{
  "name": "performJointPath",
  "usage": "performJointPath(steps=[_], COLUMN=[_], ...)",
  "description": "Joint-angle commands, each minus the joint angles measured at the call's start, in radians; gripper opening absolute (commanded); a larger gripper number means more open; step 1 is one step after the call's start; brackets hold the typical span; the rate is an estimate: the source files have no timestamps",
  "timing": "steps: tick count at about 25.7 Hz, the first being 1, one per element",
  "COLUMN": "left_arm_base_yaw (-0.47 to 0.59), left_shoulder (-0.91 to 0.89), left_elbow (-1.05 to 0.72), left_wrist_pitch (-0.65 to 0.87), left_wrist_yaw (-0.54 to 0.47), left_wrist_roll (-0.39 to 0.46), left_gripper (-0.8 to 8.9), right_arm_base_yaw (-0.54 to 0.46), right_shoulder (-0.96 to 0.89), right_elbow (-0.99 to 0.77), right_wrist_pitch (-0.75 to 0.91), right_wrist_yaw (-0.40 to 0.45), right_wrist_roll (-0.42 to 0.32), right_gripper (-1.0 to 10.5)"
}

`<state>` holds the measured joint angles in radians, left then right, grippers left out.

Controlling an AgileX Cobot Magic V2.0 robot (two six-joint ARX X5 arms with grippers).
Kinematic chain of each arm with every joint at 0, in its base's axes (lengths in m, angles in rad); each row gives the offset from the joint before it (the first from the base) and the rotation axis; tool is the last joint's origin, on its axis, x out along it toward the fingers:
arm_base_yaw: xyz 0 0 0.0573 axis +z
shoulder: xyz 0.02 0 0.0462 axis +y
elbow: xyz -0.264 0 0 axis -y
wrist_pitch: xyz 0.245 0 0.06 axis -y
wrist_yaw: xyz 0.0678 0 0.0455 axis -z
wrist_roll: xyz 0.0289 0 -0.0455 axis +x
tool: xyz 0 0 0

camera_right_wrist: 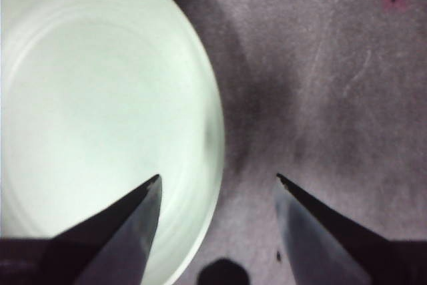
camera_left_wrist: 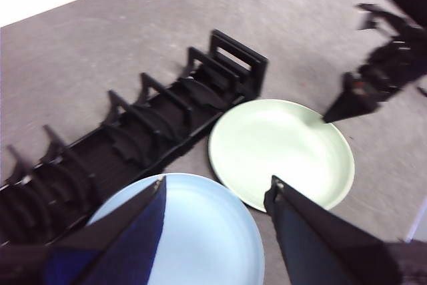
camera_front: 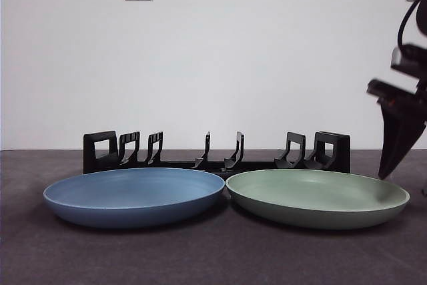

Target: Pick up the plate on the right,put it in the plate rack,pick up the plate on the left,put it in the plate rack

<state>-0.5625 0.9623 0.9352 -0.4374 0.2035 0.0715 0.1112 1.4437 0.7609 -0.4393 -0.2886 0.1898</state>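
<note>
Green plate [camera_front: 317,197] lies flat on the table [camera_front: 213,258] at the right, its rim touching or just beside the blue plate [camera_front: 133,195] on the left, with the plate rack [camera_front: 217,151] just behind both, all slots vacant.

Right gripper [camera_right_wrist: 217,185] hangs above the green plate's right rim, jaws wide, 1 jaw over the plate and 1 over bare table. Left gripper [camera_left_wrist: 217,191] waits high above the blue plate, jaws also wide.

Judgement: the rim grasp is the step in hand. Lower squarely so the jaws straddle the edge, close firmly, then tip the plate upright before the slot.

Both plates are shallow, round, matte and smooth, likely slippery. Rack is black plastic with curved upright dividers and blocky ends. Table surface is dark grey and lightly textured.
</note>
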Motion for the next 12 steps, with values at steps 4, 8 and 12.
performJointPath(steps=[4,8,12], left_arm_base_yaw=[-0.063,-0.085,-0.096], left_shoulder=[0.000,0.000,0.000], left_elbow=[0.002,0.002,0.002], left_wrist_pitch=[0.002,0.000,-0.008], left_wrist_yaw=[-0.045,-0.055,-0.072], left_wrist_roll=[0.012,0.012,0.022], left_gripper=[2.55,2.55,2.55], right_arm_base_yaw=[0.000,0.000,0.000], right_shoulder=[0.080,0.114,0.117], right_elbow=[0.002,0.002,0.002], right_wrist_pitch=[0.028,0.035,0.035], right_wrist_yaw=[-0.002,0.000,0.001], right_wrist_roll=[-0.008,-0.007,0.002], right_gripper=[1.6,1.2,-0.2])
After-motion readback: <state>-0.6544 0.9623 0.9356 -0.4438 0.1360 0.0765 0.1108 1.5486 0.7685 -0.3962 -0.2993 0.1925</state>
